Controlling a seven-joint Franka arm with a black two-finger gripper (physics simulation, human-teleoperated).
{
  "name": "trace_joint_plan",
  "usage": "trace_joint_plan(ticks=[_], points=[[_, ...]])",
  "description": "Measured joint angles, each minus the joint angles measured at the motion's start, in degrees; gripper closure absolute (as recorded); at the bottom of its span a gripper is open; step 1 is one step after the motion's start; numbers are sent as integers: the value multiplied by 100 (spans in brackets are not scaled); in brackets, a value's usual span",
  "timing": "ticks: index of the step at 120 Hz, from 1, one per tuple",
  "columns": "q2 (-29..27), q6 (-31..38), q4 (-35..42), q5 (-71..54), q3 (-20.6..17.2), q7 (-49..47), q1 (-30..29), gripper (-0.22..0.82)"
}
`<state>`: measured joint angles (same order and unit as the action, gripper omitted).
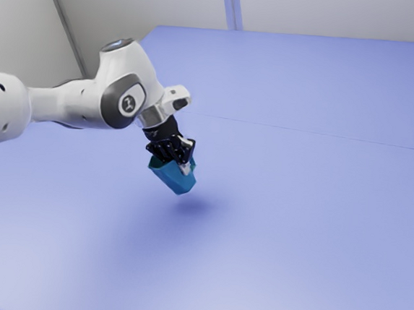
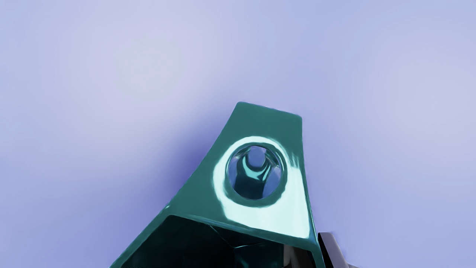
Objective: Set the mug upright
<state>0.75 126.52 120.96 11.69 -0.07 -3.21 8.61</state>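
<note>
The teal mug hangs tilted above the table, its mouth toward the exterior view's upper left and its base toward the lower right. My gripper is at the rim, shut on the mug's wall. In the wrist view the mug shows a flat side with a round, shiny ring around a hole, and part of its dark inside. There the gripper has one finger inside the mug and the other outside, with the wall between them. The mug's far side is hidden.
A blue-lavender tabletop extends under and around the mug, with the mug's soft shadow below it. Behind it another blue tabletop extends toward a pale wall.
</note>
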Motion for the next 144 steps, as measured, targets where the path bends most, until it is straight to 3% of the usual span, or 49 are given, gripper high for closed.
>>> trace_joint_plan(ticks=[31,75,98,144], points=[[-724,376,950,-1111,-1,-432,-30,78],[-955,322,1386,-1527,16,-872,-34,78],[-873,179,1421,-1754,16,-1098,-34,78],[-173,240,1285,-2018,91,-1397,-70,79]])
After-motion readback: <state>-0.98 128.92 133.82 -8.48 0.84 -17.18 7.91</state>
